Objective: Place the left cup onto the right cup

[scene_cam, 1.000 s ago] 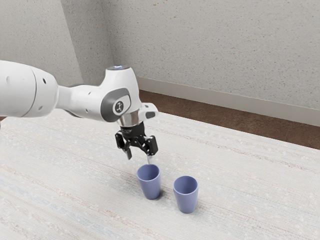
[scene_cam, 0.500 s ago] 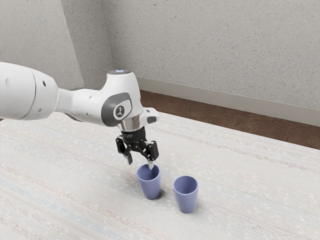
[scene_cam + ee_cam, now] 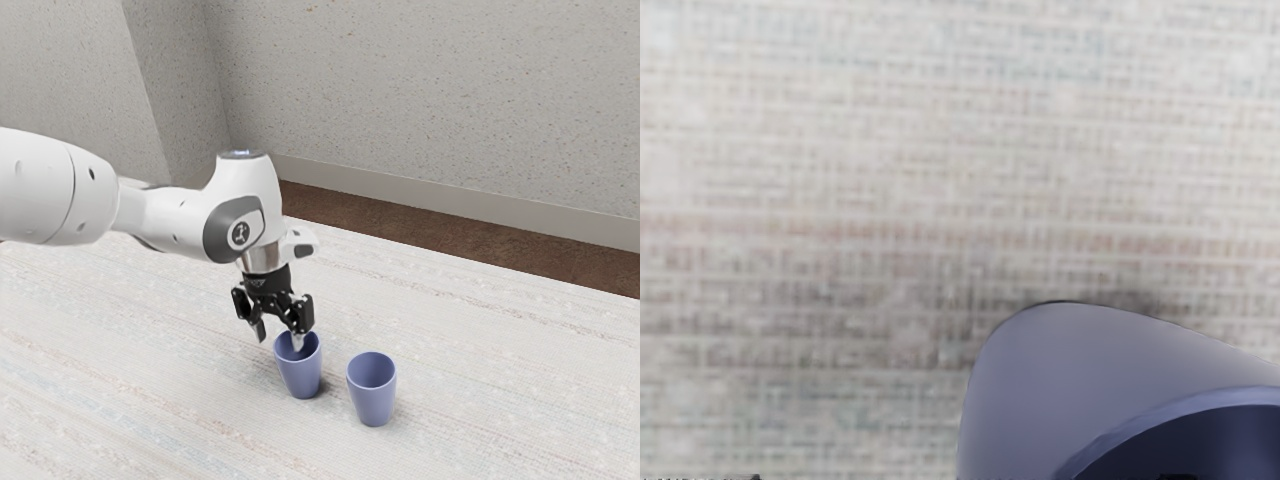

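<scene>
Currently end effector spread astride left cup rim; off-center pinch on closing could tip it into right cup.

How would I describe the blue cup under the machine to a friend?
On the pale table, follow the white arm down to its black fingers. The cup you want is the blue one right under them, on the exterior view's left; its twin stands apart with nothing above it.

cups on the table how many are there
2. The first cup stands just under the hand; the second cup stands apart from it, toward the exterior view's right.
</scene>
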Motion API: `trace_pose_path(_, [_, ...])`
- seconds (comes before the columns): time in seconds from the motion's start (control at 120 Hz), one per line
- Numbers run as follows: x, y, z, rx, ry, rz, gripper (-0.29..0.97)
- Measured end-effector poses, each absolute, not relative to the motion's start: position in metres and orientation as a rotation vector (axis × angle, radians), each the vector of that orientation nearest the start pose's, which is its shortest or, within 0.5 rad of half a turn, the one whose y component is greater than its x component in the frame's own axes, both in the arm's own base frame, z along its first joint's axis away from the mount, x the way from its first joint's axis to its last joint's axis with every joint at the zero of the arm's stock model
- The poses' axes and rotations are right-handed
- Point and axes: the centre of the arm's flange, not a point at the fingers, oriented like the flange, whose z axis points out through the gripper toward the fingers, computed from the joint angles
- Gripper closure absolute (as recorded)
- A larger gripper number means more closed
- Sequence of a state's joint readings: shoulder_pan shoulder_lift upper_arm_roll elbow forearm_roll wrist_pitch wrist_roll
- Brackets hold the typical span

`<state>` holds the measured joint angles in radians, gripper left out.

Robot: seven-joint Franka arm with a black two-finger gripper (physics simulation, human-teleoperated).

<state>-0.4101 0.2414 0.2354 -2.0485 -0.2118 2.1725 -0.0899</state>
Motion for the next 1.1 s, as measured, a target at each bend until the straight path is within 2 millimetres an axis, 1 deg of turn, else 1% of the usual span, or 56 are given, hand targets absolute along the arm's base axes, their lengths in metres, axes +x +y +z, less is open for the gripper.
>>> trace_pose_path(0.108, [0.563, -0.109, 0.311, -3.228, -0.074, 0.191, 0.27])
trace_pose_path(0.225, [0.565, -0.108, 0.305, -3.226, -0.081, 0.170, 0.31])
trace_pose_path(0.667, [0.572, -0.114, 0.292, -3.240, -0.112, 0.095, 0.38])
trace_pose_path(0.733, [0.572, -0.115, 0.291, -3.243, -0.113, 0.090, 0.42])
trace_pose_path(0.867, [0.572, -0.116, 0.291, -3.246, -0.118, 0.083, 0.58])
trace_pose_path(0.925, [0.573, -0.116, 0.291, -3.246, -0.119, 0.080, 0.64])
trace_pose_path(1.1, [0.573, -0.116, 0.292, -3.247, -0.125, 0.076, 0.73])
